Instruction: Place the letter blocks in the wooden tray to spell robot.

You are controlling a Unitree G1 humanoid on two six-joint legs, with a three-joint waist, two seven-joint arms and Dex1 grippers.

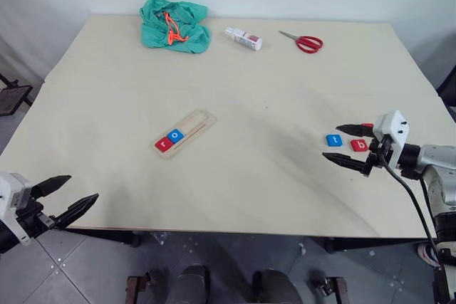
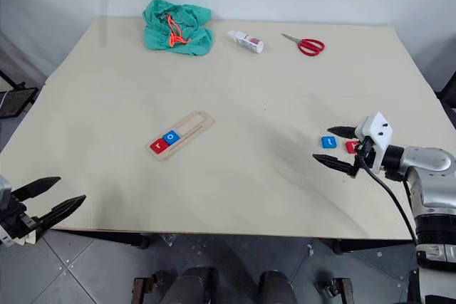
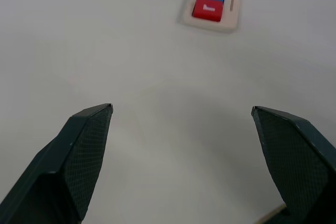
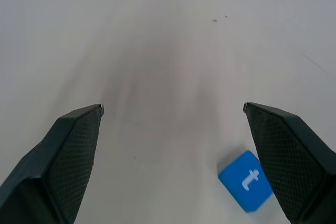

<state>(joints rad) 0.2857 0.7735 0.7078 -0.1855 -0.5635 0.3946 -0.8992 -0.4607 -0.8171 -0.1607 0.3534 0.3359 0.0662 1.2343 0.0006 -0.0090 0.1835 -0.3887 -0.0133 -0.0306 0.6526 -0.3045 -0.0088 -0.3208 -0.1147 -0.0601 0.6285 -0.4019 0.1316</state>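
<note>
The wooden tray (image 1: 196, 126) lies slantwise near the table's middle. A red "r" block (image 1: 164, 144) and a blue "o" block (image 1: 175, 135) sit side by side in its near end. In the left wrist view the tray (image 3: 233, 9) shows ahead with the same two blocks. At the right lie a blue "t" block (image 1: 333, 140) and a red "b" block (image 1: 359, 145). My right gripper (image 1: 331, 142) hovers over them, open and holding nothing, and the "t" block (image 4: 245, 180) sits by one finger. My left gripper (image 1: 83, 186) is open and empty at the table's near left edge.
A crumpled green cloth with an orange cord (image 1: 174, 25) lies at the far left of the table. A small white bottle (image 1: 244, 38) and red scissors (image 1: 303, 42) lie along the far edge. The table's front edge (image 1: 235, 231) runs beside my left gripper.
</note>
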